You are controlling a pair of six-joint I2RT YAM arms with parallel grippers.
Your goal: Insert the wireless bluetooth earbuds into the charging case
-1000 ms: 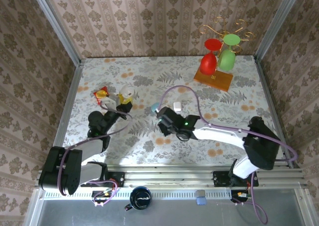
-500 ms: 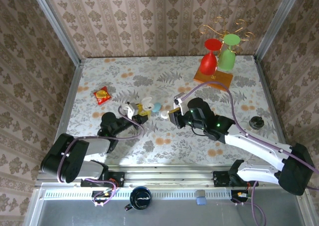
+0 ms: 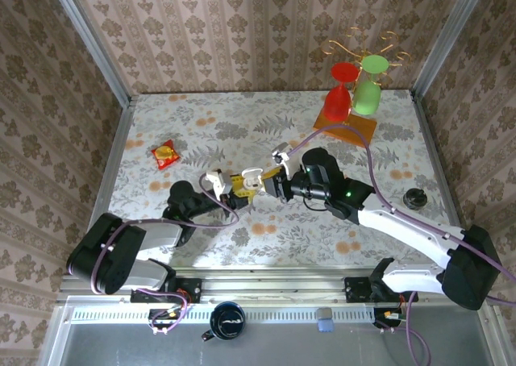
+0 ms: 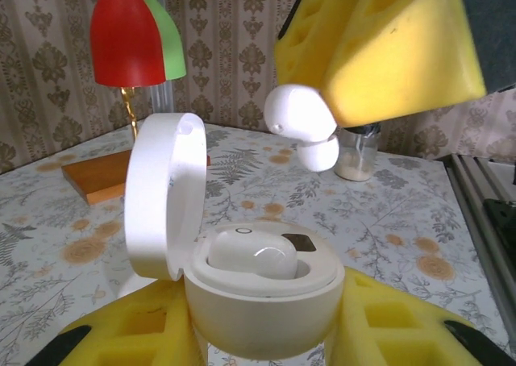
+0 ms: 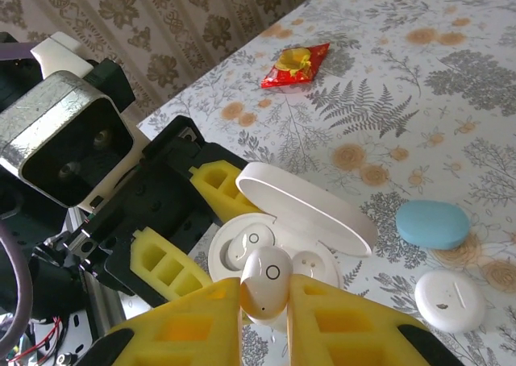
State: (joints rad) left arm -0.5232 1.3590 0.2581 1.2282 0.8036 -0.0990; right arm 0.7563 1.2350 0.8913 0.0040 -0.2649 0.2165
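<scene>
1. Currently pinching the open charging case (image 4: 258, 297) in the left tool (image 4: 262, 334), one earbud (image 4: 251, 257) already seated.
2. Pinching the second earbud (image 5: 264, 284) in the right tool (image 5: 266, 318), just above the case.
3. Next, likely: lower into the empty socket (image 5: 309, 261), then release.

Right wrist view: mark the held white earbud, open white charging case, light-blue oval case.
White earbud (image 5: 265, 284): right wrist, face.
White charging case (image 5: 310, 210): right wrist, lid.
Light-blue oval case (image 5: 433, 223): right wrist, top.
</scene>
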